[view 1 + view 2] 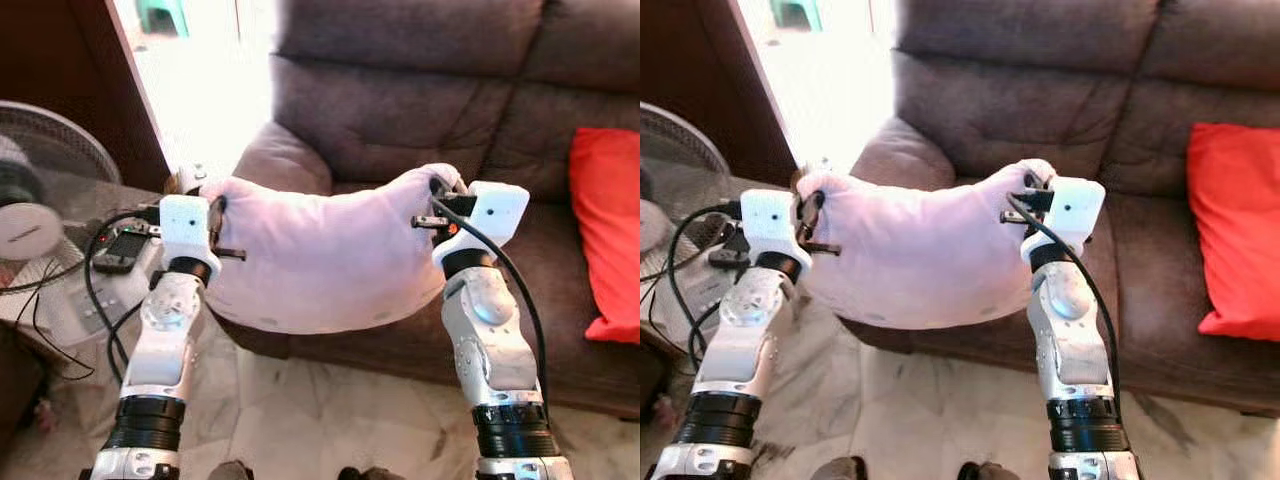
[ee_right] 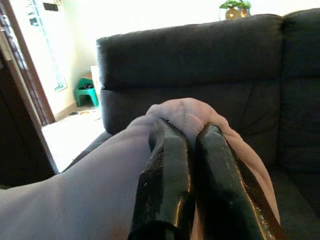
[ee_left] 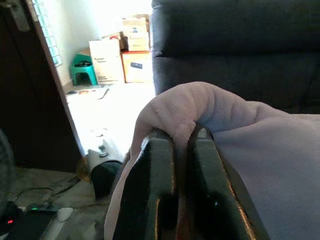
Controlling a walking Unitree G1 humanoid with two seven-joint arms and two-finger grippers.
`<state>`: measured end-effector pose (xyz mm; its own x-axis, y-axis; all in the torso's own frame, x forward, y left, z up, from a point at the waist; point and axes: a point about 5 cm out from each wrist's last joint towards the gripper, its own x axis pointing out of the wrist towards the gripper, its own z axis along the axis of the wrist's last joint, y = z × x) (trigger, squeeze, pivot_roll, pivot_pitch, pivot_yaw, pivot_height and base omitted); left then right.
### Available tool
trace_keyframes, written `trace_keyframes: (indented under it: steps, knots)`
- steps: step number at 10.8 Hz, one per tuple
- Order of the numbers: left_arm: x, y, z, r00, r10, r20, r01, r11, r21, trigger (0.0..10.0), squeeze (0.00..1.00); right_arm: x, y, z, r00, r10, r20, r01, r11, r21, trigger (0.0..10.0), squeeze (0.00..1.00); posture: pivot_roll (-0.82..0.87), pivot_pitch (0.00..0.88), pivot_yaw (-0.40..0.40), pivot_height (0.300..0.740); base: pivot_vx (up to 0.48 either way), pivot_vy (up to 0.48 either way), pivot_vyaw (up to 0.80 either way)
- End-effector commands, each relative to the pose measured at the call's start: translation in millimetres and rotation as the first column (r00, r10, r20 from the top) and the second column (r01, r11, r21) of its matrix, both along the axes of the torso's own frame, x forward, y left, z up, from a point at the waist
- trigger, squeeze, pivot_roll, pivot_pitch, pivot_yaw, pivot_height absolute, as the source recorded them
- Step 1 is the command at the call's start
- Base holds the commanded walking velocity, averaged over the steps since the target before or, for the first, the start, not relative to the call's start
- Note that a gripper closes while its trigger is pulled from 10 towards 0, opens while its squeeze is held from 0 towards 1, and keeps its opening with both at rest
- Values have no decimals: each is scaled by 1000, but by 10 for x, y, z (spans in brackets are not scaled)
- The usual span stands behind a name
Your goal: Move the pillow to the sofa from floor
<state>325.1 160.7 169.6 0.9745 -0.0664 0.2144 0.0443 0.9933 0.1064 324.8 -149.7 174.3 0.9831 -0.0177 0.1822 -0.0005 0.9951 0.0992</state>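
A pale pink pillow hangs in the air between my two arms, sagging in the middle, in front of the dark grey sofa. My left gripper is shut on the pillow's left corner, and the wrist view shows the fabric pinched between the two black fingers. My right gripper is shut on the right corner, where the cloth bunches over the fingers. The pillow's lower edge hangs level with the front of the sofa seat.
A red cushion lies on the sofa seat at the right. A standing fan and a low table with a remote and cables are at my left. Marble floor lies below. Bright doorway behind the sofa arm.
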Motion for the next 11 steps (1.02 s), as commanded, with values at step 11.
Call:
trace_keyframes:
  steps: [11]
  knots:
    - [32,88,165,997,45,70,-42,998,-49,10000,0,19,29,225,995,29,95,-27,999,-29,10000,0,110,58,-44,740,0,-78,71]
